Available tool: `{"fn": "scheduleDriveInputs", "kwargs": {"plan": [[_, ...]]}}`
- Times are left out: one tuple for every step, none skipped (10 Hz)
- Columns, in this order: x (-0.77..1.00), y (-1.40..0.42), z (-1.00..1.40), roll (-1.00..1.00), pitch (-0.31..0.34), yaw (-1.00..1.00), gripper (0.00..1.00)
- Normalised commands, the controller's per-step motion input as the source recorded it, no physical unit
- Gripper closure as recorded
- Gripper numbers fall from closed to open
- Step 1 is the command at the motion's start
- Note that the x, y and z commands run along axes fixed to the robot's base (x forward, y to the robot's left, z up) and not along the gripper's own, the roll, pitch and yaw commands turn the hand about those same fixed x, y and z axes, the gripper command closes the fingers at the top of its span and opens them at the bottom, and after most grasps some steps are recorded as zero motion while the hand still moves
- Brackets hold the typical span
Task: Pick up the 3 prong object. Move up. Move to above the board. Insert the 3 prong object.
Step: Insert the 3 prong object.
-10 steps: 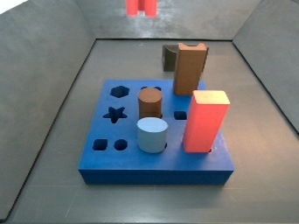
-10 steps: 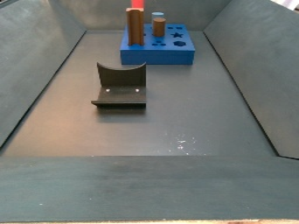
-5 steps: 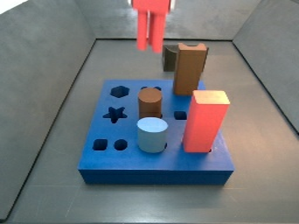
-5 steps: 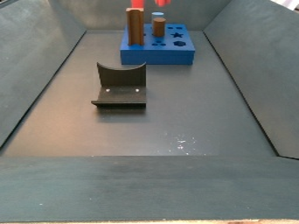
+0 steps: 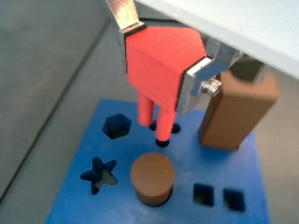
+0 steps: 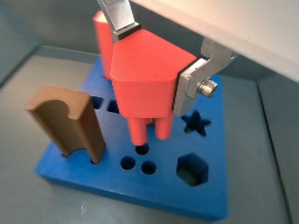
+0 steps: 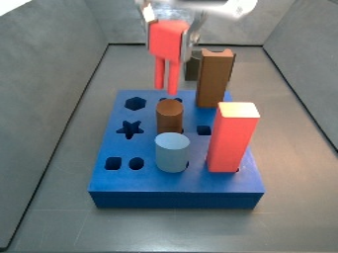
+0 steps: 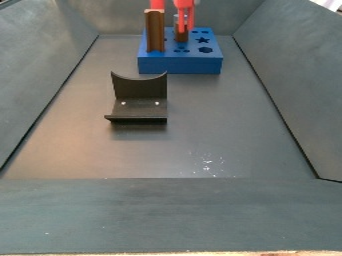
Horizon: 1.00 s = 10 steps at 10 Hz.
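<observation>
End effector (image 5: pixel 163 54): you will find it above the board, its silver plate fingers (image 6: pixel 198 77) clamped on either side of the 3 prong object's blocky upper body; in a side view (image 7: pixel 169 12) it sits at the upper edge of the frame.

3 prong object (image 6: pixel 142 74): held upright between the fingers, red-orange, prongs pointing down. In both wrist views the prong tips hang just over the small round holes directly below the end effector; whether they have entered cannot be told. It shows in both side views too (image 7: pixel 166 51) (image 8: pixel 183 14).

Board (image 5: pixel 260 171): blue slab lying directly under the end effector, its cut-outs visible (hexagon, star, squares, small round holes). In a side view (image 8: pixel 163 66) it lies at the far end of the table.

Brown notched block (image 5: pixel 237 110): standing upright in the board just beside the held piece, close to one finger but apart from it; seen also at (image 6: pixel 68 122) and (image 7: pixel 214 77).

Brown cylinder (image 5: pixel 152 178) (image 7: pixel 169 114): seated in the board, near the prong tips, below the end effector.

Pale cylinder (image 7: pixel 172 152): in the board, further from the end effector than the brown one.

Large red block (image 7: pixel 232 137): upright at the board's edge, well apart from the end effector.

Fixture (image 8: pixel 136 98): on the table (image 8: pixel 201 140), well apart from the end effector and the board.
</observation>
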Motion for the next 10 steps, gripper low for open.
{"fn": "scheduleDriveInputs", "kwargs": {"plan": [[0.0,0.0,-0.81,0.0,-0.124,-1.0,1.0],[0.0,0.0,-0.81,0.0,-0.124,-1.0,1.0],[0.0,0.0,-0.78,0.0,-0.13,-1.0,1.0],[0.24,0.18,-0.41,-0.1,-0.129,-0.75,1.0],[0.24,0.33,0.0,-0.09,0.004,-0.25,1.0],[0.29,0.34,0.0,-0.03,0.0,-0.06,1.0],[0.33,0.42,-0.06,0.0,0.03,-0.21,1.0],[0.25,0.33,-0.13,0.03,0.03,-0.29,1.0],[0.0,0.11,-0.1,0.0,0.0,-0.29,1.0],[-0.07,0.0,0.0,0.0,-0.06,0.03,1.0]]}}
